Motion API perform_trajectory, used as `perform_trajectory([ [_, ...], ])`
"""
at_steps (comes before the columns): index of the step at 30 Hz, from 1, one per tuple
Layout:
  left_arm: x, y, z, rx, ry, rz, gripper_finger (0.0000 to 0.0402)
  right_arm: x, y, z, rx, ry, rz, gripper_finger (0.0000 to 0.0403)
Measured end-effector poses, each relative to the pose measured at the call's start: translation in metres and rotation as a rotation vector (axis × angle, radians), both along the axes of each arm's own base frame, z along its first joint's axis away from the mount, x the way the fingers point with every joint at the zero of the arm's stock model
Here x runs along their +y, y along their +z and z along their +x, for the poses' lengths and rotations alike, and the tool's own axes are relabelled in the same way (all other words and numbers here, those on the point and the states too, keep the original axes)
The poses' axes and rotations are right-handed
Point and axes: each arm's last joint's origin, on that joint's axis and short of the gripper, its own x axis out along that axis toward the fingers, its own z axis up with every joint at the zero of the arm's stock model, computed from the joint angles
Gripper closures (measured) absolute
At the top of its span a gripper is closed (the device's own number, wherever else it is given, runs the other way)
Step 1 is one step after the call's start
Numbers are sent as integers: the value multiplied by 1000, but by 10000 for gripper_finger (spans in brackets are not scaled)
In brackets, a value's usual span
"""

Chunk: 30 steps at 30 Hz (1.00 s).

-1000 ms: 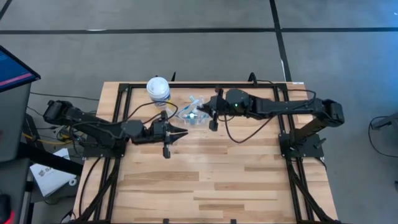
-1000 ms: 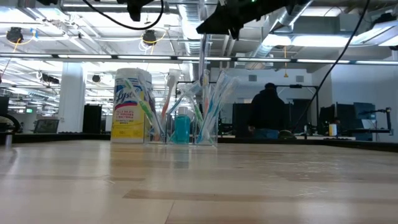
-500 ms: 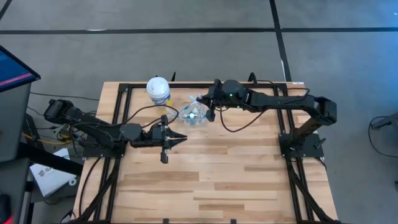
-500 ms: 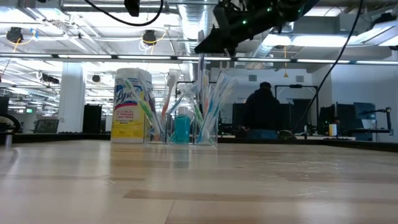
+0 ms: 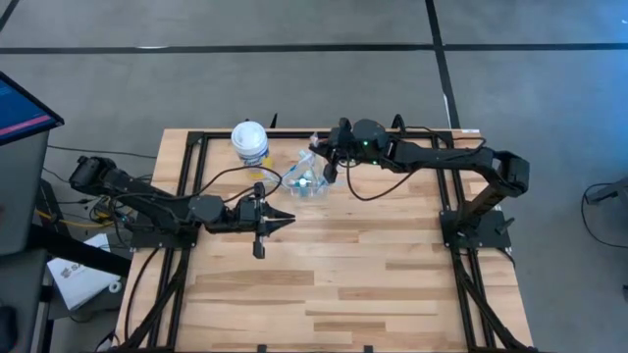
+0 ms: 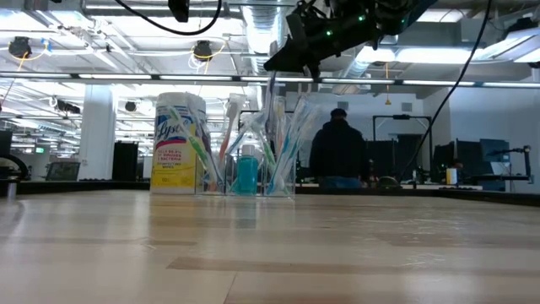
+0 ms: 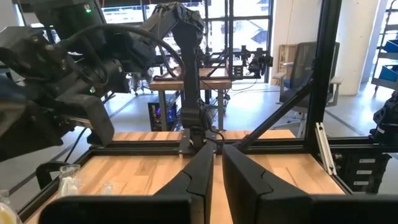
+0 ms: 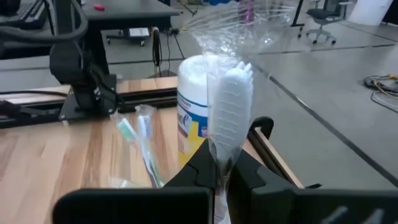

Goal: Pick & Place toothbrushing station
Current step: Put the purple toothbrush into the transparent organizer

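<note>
Right gripper (image 8: 219,167) is clamped on a wrapped white toothbrush (image 8: 231,106), held above the clear plastic cup (image 5: 302,182) of toothbrushes near the table's far edge, beside the yellow wipes canister (image 5: 249,140). Left gripper (image 5: 287,220), its fingers nearly together and holding nothing, hovers over mid-table near the cup.
</note>
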Motion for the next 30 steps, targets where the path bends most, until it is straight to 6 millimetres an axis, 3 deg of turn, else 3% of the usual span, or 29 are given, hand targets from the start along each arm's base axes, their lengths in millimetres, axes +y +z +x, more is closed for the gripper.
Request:
perform_trajectory([
  [13,0,-1,0,14,0,4,374,1,-24,11,73,16,29,400],
  [30,0,-1,0,14,0,5,380,4,-30,10,131,15,74,399],
])
